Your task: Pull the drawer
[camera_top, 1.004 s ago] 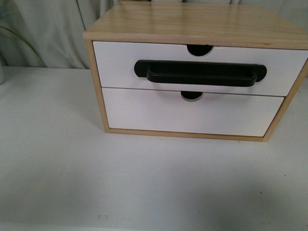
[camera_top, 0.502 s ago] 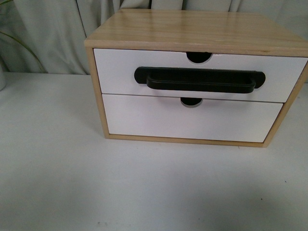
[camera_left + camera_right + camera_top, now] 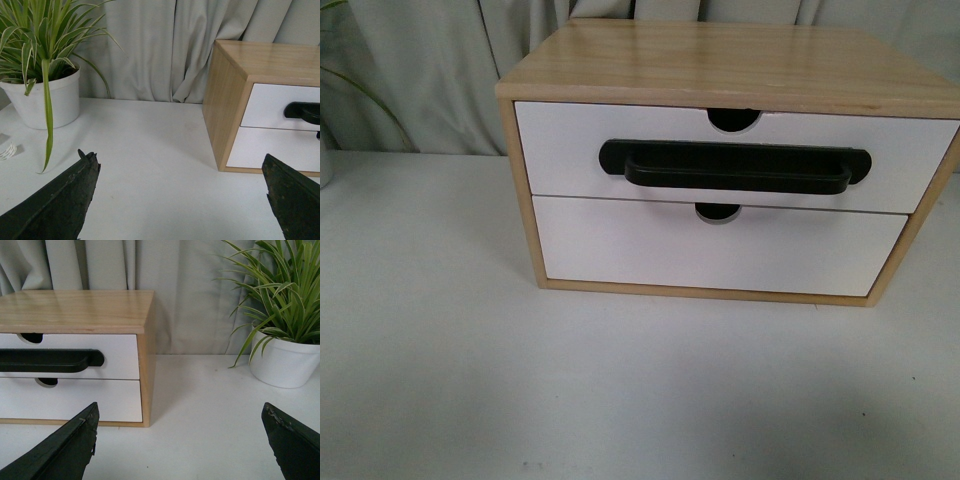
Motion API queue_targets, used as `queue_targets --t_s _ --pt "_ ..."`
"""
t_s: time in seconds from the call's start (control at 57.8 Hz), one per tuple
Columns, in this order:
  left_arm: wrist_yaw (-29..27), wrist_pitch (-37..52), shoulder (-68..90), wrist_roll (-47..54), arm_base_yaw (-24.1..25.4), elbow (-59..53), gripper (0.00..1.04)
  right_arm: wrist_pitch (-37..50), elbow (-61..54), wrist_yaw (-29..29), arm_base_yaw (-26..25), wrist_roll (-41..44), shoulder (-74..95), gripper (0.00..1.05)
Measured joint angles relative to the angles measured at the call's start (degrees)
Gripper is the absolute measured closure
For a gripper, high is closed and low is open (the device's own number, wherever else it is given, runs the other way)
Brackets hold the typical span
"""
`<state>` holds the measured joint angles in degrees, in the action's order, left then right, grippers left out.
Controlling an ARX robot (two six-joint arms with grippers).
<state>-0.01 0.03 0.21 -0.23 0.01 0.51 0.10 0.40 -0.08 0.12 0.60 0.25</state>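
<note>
**Drawer shut; both grippers open and short of the handle**

**Front view.** Drawer [image 3: 570, 150]: the upper of two in a wooden cabinet [image 3: 720, 55], at the far side of the table [image 3: 470, 380], a little right of centre.
- White front, flush with the cabinet, so shut.
- Half-round notch [image 3: 733, 120] in the upper edge.
- Handle [image 3: 735, 167]: a long black bar standing proud of the front, long axis left to right.
- Lower front [image 3: 620, 245]: plain, no handle.
- No arm in view.

**Left wrist view.** Left gripper [image 3: 177, 157]: jaws spread wide, nothing held.
- The drawer [image 3: 275, 105] lies farther off and to the right, well apart.
- Only the left end of the handle [image 3: 302, 111] shows.

**Right wrist view.** Right gripper [image 3: 180, 407]: jaws spread wide, nothing held.
- The drawer [image 3: 120, 357] lies farther off and to the left, well apart.
- A longer stretch of the handle [image 3: 50, 360] shows.

**Judgement.**
- The pull runs toward the near edge, square to the bar's length.
- Either gripper must first go far and inward, then close across the bar.
- The right arm seems the nearer, since the cabinet sits right of centre. This is not certain.
</note>
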Motion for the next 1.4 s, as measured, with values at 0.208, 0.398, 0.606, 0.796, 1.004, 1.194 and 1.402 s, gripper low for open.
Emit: queue_targets --t_s 0.208,0.398,0.606,0.796,1.004,1.194,1.402 --pt "0.02 0.0 -0.02 0.0 -0.02 0.0 0.06 0.0 0.0 0.0 0.0 0.0 0.0 0.09" --pt "0.02 0.0 0.0 0.0 -0.02 0.0 0.06 0.0 0.0 0.0 0.0 0.0 0.0 0.09" --pt "-1.7 -2.62 0.83 0.57 -0.66 0.68 0.06 -2.45 0.72 1.6 0.35 0.5 0.81 0.09" --pt "0.15 -6.08 7.67 2.64 -3.58 2.75 0.06 -9.81 5.84 1.03 0.5 3.28 10.49 0.09" --pt "9.64 3.23 22.69 10.19 -1.79 7.78 0.06 -7.19 11.32 -4.9 -0.31 8.28 20.22 0.09" --pt "16.87 6.93 39.39 22.71 -1.4 15.52 0.06 -8.13 18.1 -11.19 -0.37 18.05 32.3 0.09" --pt "19.89 4.07 50.95 37.51 -5.55 24.57 0.06 -12.9 26.62 -15.34 1.64 31.28 43.63 0.09"
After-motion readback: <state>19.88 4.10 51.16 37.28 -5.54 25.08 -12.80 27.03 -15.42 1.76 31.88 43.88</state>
